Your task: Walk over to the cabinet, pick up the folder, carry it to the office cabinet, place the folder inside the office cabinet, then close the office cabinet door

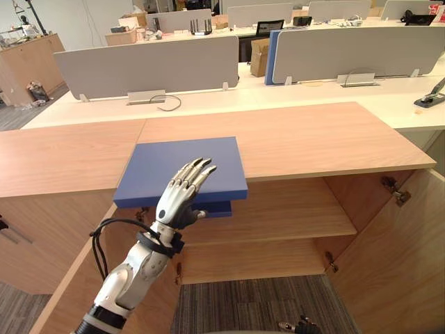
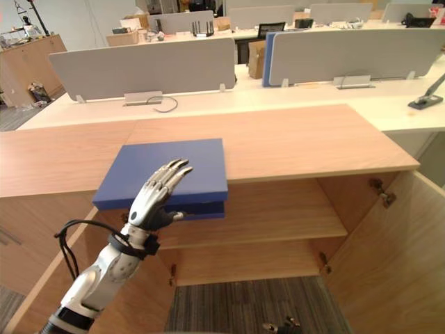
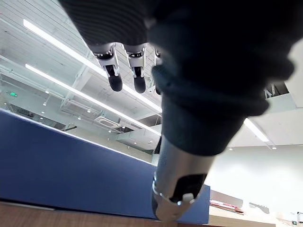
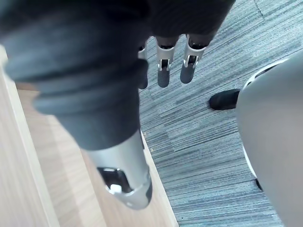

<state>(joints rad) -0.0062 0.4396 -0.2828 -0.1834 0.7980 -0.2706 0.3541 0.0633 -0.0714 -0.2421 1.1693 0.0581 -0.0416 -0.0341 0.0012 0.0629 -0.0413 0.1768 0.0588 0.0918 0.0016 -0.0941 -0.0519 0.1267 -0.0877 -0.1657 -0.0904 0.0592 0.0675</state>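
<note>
As left hand (image 1: 179,198) spreads straight fingers (image 1: 197,171) over folder (image 1: 163,163), contact unclear, right hand (image 4: 163,72) loose

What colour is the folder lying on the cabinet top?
The folder is plain blue, no pattern; it shows best in the left eye view.

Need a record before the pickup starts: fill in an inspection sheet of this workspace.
Surface: wooden cabinet top, level; the cabinet doors below it stand open.
Job's things: blue folder lies flat on the top, its front edge overhanging the open cabinet.
Clutter: nothing seen on the cabinet top.
Hands: left hand open, fingers straight over the folder's front edge; right hand open, hanging low above the grey carpet.
Cables: grey cable looped on the white desk behind.
Surroundings: grey desk dividers, cardboard box.
</note>
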